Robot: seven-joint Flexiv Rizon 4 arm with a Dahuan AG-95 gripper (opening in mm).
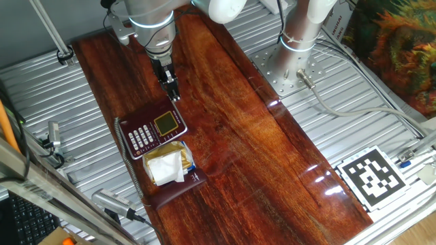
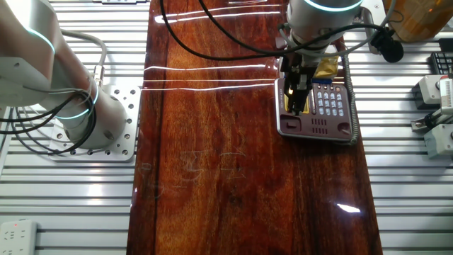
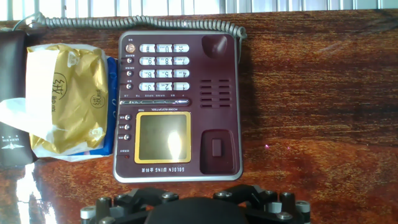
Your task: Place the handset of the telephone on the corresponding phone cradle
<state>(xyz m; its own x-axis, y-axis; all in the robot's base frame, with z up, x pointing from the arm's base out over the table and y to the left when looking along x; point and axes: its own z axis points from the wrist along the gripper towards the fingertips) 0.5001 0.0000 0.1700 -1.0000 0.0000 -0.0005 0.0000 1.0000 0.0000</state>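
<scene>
The end effector [image 2: 297, 95] hangs empty just above the near end of a dark red desk phone [image 3: 177, 106]; its fingers are spread. The phone cradle [image 3: 219, 99], two separate recesses along the phone's side, lies bare on the wooden surface [image 3: 311, 93]. A grey coiled cord [image 3: 137, 25] runs along the phone's far end. Left of the phone sits a white-and-yellow paper packet [image 3: 65, 99], and past that the handset [image 3: 12, 93], partly hidden.
</scene>
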